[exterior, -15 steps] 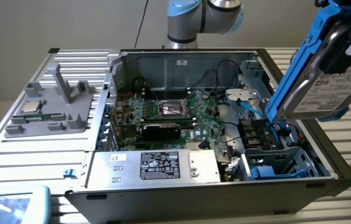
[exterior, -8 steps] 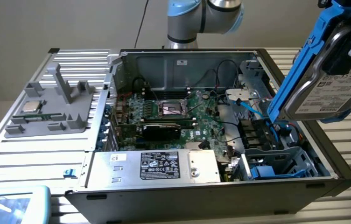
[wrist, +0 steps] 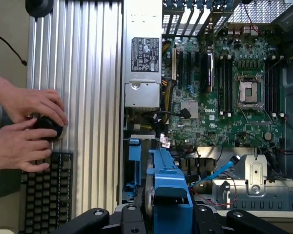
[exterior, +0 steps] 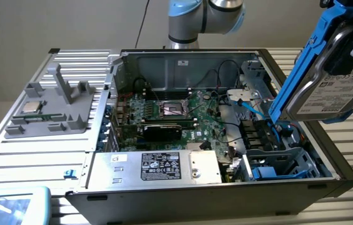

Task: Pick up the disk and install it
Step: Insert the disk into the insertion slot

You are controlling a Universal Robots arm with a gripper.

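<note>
The disk (exterior: 330,89) is a silver-grey hard drive with a white label in a bright blue carrier. It hangs tilted in the air at the exterior view's right, above the open computer case (exterior: 183,58). My gripper (exterior: 345,49) is shut on its upper part. In the wrist view the disk (wrist: 168,187) stands edge-on between my gripper's (wrist: 168,217) black fingers, over the metal drive bay (wrist: 254,180) of the case. The same drive bay (exterior: 286,161) sits at the case's near corner on the exterior view's right, with a blue part inside it.
A silver power supply box (exterior: 161,166) with a black label lies at the case's front. The motherboard (exterior: 176,110) and cables fill the middle. A grey fixture (exterior: 54,108) holding a small processor chip (exterior: 32,107) stands on the ribbed table. A person's hands (wrist: 24,131) rest near a keyboard (wrist: 44,195).
</note>
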